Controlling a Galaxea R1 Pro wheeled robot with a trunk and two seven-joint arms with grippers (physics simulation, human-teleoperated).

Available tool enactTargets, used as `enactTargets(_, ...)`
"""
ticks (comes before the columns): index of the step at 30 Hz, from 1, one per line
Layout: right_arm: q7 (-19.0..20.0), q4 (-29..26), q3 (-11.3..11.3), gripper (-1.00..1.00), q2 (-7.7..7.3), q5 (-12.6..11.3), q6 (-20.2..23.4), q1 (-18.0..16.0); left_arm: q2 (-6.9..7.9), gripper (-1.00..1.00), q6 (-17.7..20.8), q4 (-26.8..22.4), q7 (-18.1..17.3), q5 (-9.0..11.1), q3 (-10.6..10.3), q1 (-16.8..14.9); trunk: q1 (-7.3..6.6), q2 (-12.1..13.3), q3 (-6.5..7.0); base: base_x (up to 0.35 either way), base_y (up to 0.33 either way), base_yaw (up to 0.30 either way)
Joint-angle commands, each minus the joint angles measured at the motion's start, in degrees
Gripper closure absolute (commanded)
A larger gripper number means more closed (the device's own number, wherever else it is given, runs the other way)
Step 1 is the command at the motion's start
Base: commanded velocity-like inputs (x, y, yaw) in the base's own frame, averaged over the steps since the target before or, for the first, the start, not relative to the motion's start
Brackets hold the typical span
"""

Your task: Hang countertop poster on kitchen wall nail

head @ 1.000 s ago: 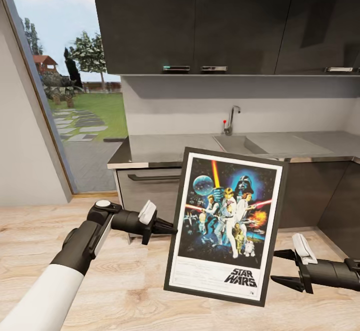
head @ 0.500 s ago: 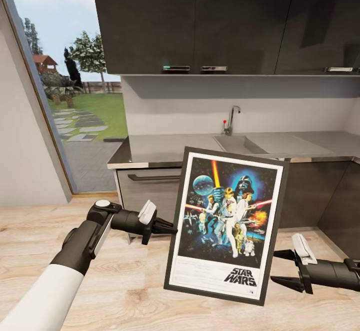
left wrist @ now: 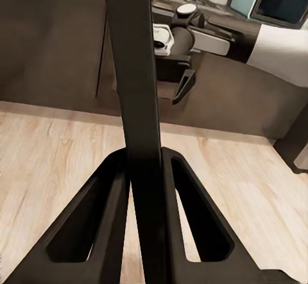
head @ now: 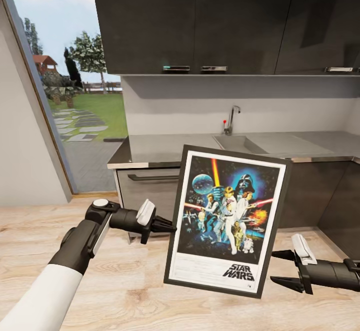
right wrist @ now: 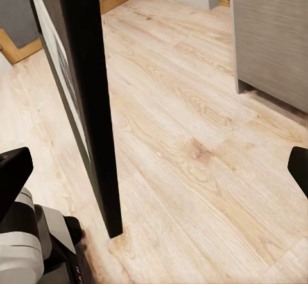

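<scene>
The tall Star Wars poster in its thin black frame, with a white border and dark blue picture, is up in the air in front of the robot, over the light wooden floor. It leans a little, with its top tipped to the right. The left pincer holds it by its left edge. In the left wrist view the two black fingers press on both sides of the thin black frame edge, so this pincer is closed on the poster.

The right pincer sits low, just beside the bottom right corner of the poster, not touching it. Its two pointy fingers are wide apart and hold nothing. In the right wrist view the poster's dark edge stands off to one side of that open gap, with wooden floor behind it.

Behind the poster is the shiny grey desk with a sink sunk into it and a silver tap with a small red knob. Dark cupboards hang above it. On the left is a big window with grass and trees outside.
</scene>
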Motion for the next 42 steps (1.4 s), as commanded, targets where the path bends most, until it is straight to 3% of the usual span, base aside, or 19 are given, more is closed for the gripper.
enactTargets(1,0.21,0.0,-0.01,-1.0,0.0,-0.07,0.6,-0.04,0.05,1.0,0.44,-0.27,-0.1,-0.01,-0.09,-0.05,0.0,-0.03,-0.06,0.0,0.0,0.0)
enactTargets(16,0.21,-0.31,0.24,-1.0,0.4,-0.07,0.52,-0.04,0.06,1.0,0.34,-1.07,-0.02,-0.01,-0.27,-0.05,0.0,-0.03,-0.06,0.0,0.0,0.0)
enactTargets(26,0.21,-0.35,3.18,-1.0,0.47,-0.15,0.37,-0.04,0.06,1.0,0.17,-1.16,-0.01,-0.01,-0.27,-0.05,0.0,-0.03,-0.06,0.0,0.0,0.0)
enactTargets(42,0.17,-0.35,3.41,-1.0,0.54,-0.16,0.34,-0.04,0.06,1.0,0.24,-2.62,-0.01,-0.01,-0.27,-0.05,0.0,-0.03,-0.06,0.0,0.0,0.0)
